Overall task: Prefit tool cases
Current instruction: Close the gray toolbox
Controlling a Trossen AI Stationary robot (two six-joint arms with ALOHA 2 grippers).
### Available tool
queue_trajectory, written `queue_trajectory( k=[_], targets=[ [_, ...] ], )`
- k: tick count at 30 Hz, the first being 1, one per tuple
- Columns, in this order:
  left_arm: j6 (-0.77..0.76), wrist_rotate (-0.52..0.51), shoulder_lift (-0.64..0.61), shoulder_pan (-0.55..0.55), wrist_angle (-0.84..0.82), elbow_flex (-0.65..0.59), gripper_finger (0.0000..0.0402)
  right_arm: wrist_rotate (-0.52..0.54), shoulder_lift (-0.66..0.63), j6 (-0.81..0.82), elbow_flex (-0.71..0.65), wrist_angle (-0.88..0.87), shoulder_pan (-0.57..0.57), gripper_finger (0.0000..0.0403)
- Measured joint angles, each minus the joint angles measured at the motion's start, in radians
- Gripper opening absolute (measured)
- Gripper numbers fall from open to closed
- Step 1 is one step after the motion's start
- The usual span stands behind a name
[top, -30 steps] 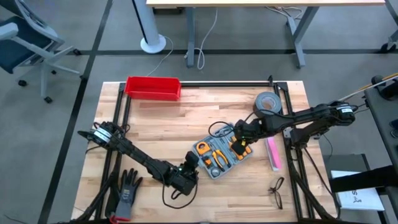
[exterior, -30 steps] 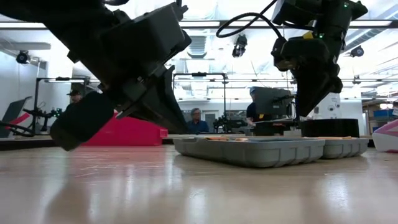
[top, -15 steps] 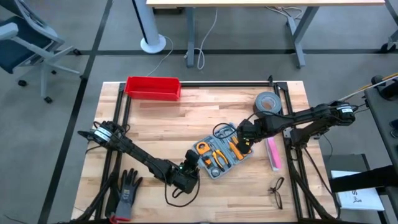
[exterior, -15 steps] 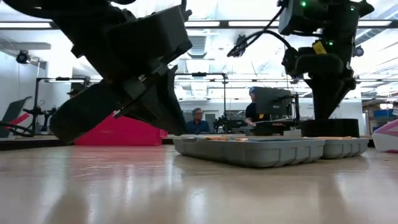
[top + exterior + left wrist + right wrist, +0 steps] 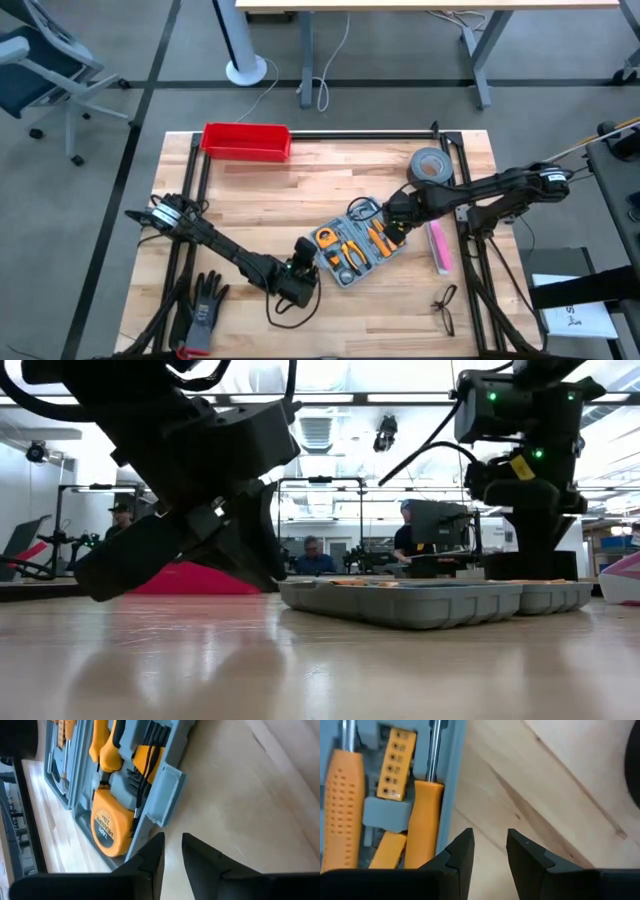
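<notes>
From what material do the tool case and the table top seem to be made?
Tool case: probably moulded plastic, matt grey-blue; its tool slots and clasp tab are formed in one piece.
Table top: wood, light with a smooth, slightly glossy finish; plank seams and grain show.

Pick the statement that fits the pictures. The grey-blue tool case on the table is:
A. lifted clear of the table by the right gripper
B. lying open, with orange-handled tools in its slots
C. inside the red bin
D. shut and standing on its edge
B: the tool case lies open and flat on the table, showing orange-handled tools; the left gripper and right gripper each sit by an edge of it, holding nothing.
</notes>
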Motion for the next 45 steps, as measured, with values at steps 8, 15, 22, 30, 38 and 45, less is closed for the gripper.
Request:
queue_trajectory(
  k=[8, 15, 22, 30, 38, 45],
  targets=[
    [-0.055, 0.000, -0.023, 0.000, -0.052, 0.004, 0.0080, -0.043, 0.080, -0.029, -0.002, 0.056, 0.000, 0.0107],
    [-0.126, 0.067, -0.038, 0.000, -0.143, 0.005, 0.0077, -0.121, 0.094, -0.067, -0.001, 0.166, 0.002, 0.0103],
    [-0.177, 0.118, -0.038, -0.016, -0.227, 0.000, 0.0087, -0.155, 0.104, -0.080, 0.000, 0.250, 0.016, 0.0087],
    [-0.151, 0.105, -0.037, -0.015, -0.210, -0.035, 0.0098, -0.177, 0.152, -0.074, 0.001, 0.328, 0.033, 0.0077],
    [-0.124, 0.106, -0.036, -0.017, -0.179, -0.042, 0.0115, -0.184, 0.158, -0.074, 0.000, 0.368, 0.033, 0.0081],
    [-0.114, 0.110, -0.036, -0.017, -0.141, -0.040, 0.0106, -0.195, 0.158, -0.073, 0.000, 0.365, 0.033, 0.0080]
  ],
)
